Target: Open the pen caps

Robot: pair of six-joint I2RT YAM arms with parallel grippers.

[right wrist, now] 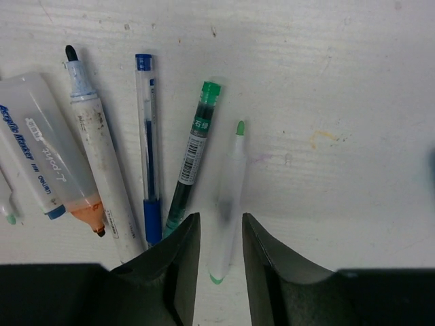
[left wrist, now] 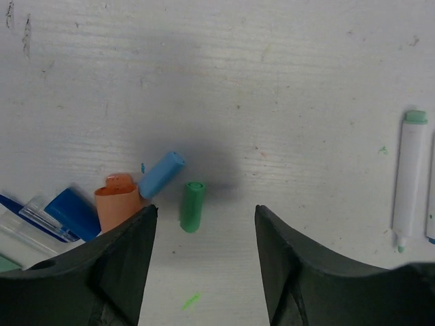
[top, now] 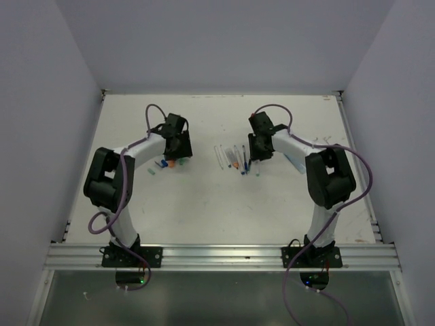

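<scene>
Lab robot cell: white walls [top: 41, 102], aluminium mounting rail [top: 217, 257]

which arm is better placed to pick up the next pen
Right. The right gripper hangs open over the row of pens, a green-tipped pen between its jaws. The left gripper is over the loose caps instead.

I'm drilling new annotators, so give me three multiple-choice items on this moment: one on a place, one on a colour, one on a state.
1. The green cap lies: A loose on the table; B on a pen; C clamped in a gripper.
2. Tip of the pen lying between the fingers of the right gripper: A orange; B green; C black.
3. The left gripper is: A shut on a cap; B open, empty; C shut on a pen.
Answers: 1 A, it touches neither finger; 2 B, its tip shows green; 3 B, fingers wide apart, touching nothing.
</scene>
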